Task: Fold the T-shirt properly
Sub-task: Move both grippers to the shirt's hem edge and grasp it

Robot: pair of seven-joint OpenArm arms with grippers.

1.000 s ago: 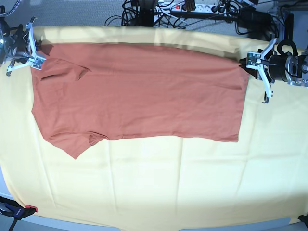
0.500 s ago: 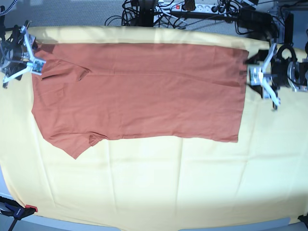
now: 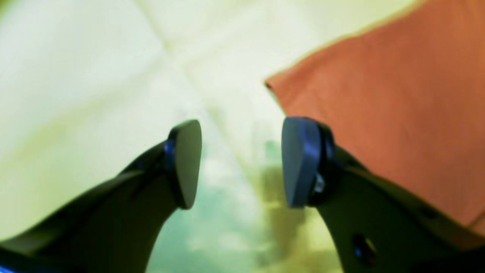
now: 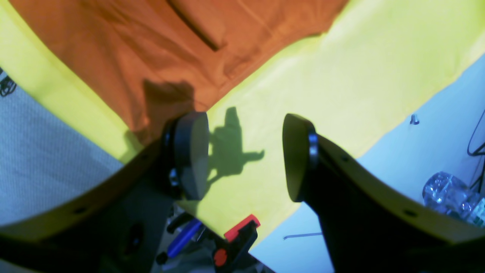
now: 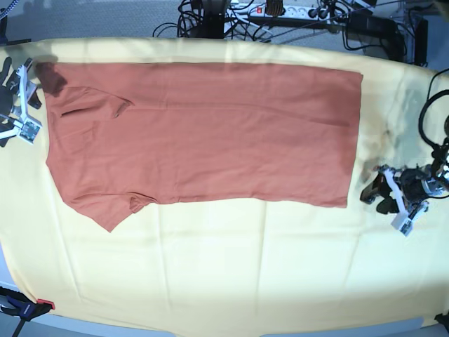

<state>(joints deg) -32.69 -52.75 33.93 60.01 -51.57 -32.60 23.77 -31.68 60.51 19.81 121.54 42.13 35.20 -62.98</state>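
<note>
1. A plain rust-orange, short-sleeved cotton T-shirt [image 5: 210,140] lay partly folded across a pale yellow cloth [image 5: 210,281], its long axis stretched between your two arms.
2. Your left gripper [image 3: 242,163], fingers parted and grasping nothing, hung just beyond the shirt's end on the base view's right, near its lower corner; the fabric lay inward, towards your right arm.
3. Your right gripper [image 4: 246,157], likewise spread and empty, hovered outside the opposite end, near the upper corner.
4. For that lower corner, your left arm was clearly the nearer; a grasp there probably called for an inward reach along the shirt's length.
</note>
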